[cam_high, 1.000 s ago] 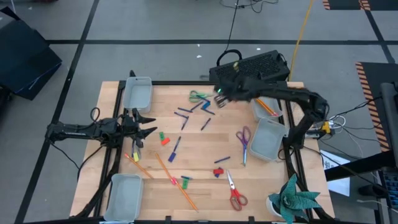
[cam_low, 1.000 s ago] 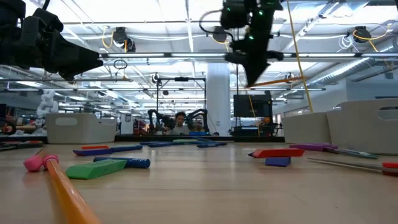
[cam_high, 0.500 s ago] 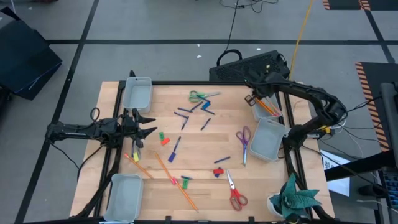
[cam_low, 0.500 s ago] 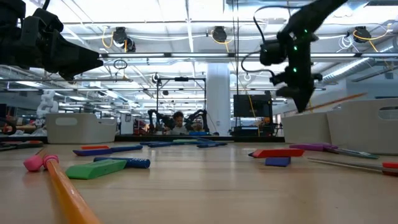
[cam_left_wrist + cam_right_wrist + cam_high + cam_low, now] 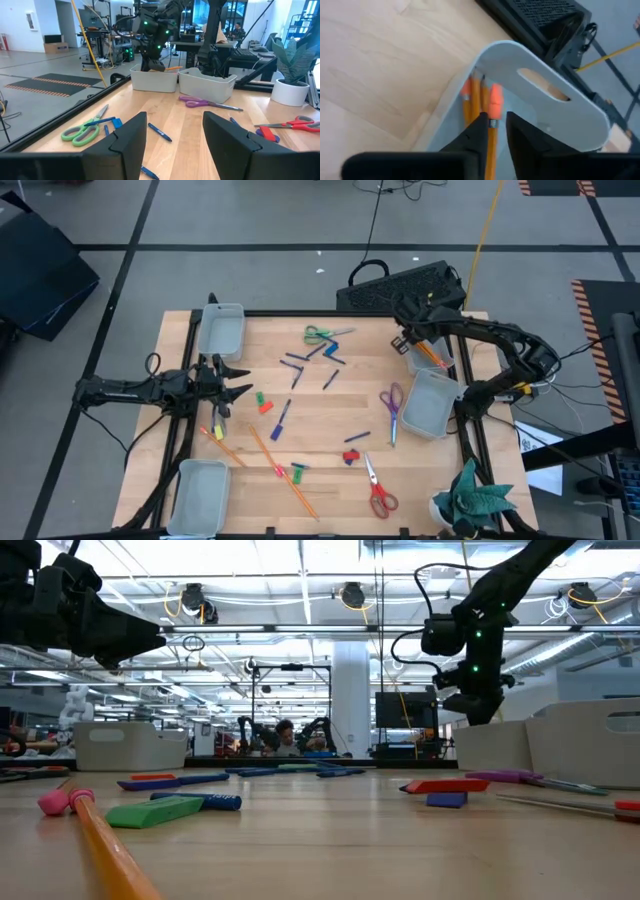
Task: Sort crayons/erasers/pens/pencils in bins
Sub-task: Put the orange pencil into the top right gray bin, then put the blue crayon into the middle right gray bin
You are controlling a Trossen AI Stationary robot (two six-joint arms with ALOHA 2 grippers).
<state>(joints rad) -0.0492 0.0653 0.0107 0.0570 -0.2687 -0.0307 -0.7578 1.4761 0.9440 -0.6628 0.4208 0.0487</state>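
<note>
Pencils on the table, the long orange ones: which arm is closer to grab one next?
Probably the left. The left gripper hovers with open jaws near the loose pencils, while the right gripper is across the table at a bin.

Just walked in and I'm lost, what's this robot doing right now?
It's sorting stationery into bins. The right gripper is releasing a pencil into the far-right bin, which already has pencils in it. The left gripper waits open at the table's left edge. Pens, crayons and scissors still lie scattered.
</note>
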